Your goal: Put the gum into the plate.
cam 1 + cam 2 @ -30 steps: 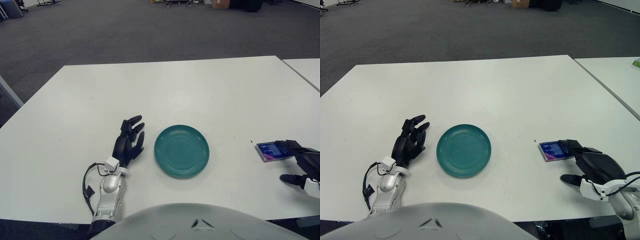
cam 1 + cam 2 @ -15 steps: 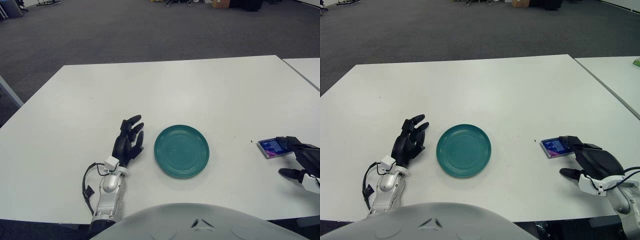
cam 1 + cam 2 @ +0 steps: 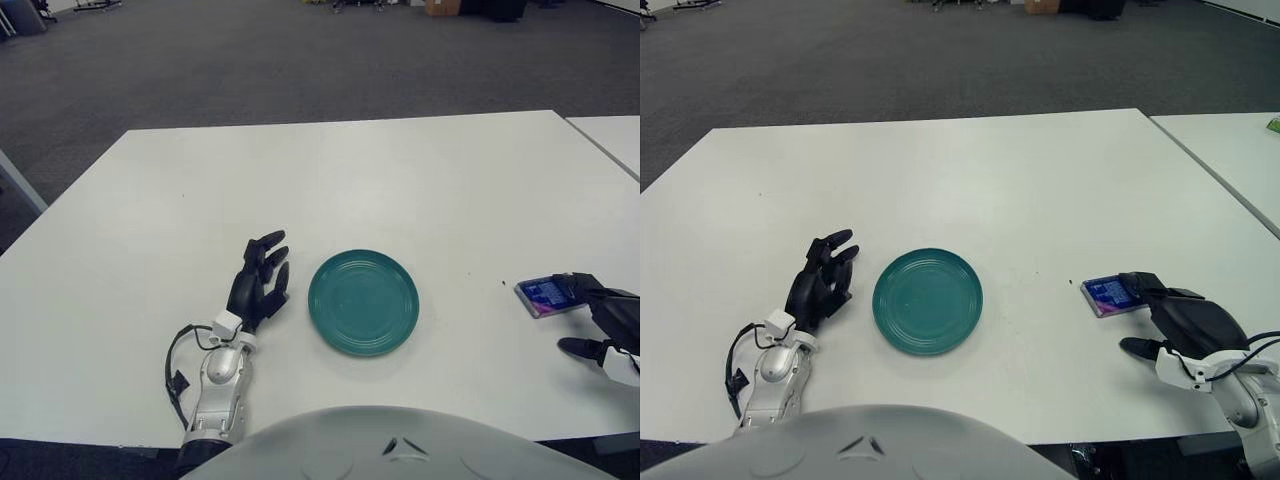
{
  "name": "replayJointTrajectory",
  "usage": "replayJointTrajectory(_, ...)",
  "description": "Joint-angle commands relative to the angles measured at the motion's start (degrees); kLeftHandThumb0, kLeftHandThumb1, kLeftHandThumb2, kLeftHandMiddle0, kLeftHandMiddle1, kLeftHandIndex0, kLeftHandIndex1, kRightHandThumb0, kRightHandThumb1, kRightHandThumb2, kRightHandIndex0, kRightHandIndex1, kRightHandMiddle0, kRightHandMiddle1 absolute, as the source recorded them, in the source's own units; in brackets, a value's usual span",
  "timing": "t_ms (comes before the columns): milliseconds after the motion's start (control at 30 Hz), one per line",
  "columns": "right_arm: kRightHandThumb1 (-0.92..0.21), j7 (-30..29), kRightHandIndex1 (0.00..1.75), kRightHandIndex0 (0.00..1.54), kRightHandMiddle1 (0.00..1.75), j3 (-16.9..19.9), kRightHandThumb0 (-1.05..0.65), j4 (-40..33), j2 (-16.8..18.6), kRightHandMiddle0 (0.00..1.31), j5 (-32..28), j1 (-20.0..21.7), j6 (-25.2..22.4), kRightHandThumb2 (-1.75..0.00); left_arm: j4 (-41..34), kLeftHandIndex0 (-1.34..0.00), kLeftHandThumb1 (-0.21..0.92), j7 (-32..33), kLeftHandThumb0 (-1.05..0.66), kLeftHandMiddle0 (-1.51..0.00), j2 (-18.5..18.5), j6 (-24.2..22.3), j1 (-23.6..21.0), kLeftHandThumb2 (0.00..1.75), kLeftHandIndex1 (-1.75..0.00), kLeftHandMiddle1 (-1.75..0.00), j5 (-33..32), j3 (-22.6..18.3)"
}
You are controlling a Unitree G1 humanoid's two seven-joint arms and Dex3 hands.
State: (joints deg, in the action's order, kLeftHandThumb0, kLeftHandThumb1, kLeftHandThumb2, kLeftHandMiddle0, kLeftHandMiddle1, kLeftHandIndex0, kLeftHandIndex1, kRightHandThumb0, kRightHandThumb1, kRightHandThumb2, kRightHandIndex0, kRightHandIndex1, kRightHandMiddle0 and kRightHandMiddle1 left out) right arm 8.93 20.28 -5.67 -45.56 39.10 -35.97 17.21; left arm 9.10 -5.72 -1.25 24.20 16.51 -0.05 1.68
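Gum (image 3: 1107, 296) flat on bench (image 3: 970, 170), well right of teal plate (image 3: 928, 300). Right hand (image 3: 1175, 318) at pack's right edge, fingers over it, thumb apart below, not closed yet. Needs firm pinch w/ thumb before lift, else pack slides. Left hand (image 3: 258, 285) idle, fingers relaxed, beside plate.

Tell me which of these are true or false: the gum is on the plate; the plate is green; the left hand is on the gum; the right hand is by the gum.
1. The gum lies on the plate. False: it lies on the table, right of the plate.
2. The plate is teal green. True.
3. The left hand is on the gum. False: it rests left of the plate.
4. The right hand is at the gum. True: its fingers reach the pack's right end.
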Motion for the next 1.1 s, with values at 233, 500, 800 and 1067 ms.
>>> replayJointTrajectory(233, -0.92, 1.5, 0.04, 0.4, 0.77, 3.7, -0.81, -6.8, -0.1, 0.0, -0.5, -2.1, -1.4, -0.44, -1.3, 0.0, 0.92, 4.4, -0.74, -0.13, -0.1, -2.2, 1.0, 0.73, -0.84, -0.7, 4.8, 0.8)
replayJointTrajectory(500, -0.92, 0.9, 0.05, 0.43, 0.8, 4.7, -0.83, -7.8, -0.2, 0.0, 0.0, -1.6, -1.1, -0.44, -0.4, 0.0, 0.92, 5.9, -0.77, -0.13, -0.1, -2.5, 0.4, 0.75, -0.84, -0.71, 6.0, 0.9)
replayJointTrajectory(800, -0.92, 0.9, 0.07, 0.45, 0.86, 3.8, -0.84, -8.1, 0.0, 0.0, 0.6, 0.5, -1.4, -0.44, 0.1, 0.0, 0.92, 5.3, -0.79, -0.12, -0.3, -1.8, 0.8, 0.76, -0.81, -0.67, 4.6, 1.3)
replayJointTrajectory(1067, -0.92, 1.3, 0.07, 0.45, 0.86, 1.4, -0.84, -7.6, 0.1, 0.0, 1.6, 2.8, -2.2, -0.44, -0.5, 0.0, 0.92, 4.5, -0.79, -0.12, -0.3, -1.6, 1.4, 0.77, -0.81, -0.65, 3.3, 1.4)
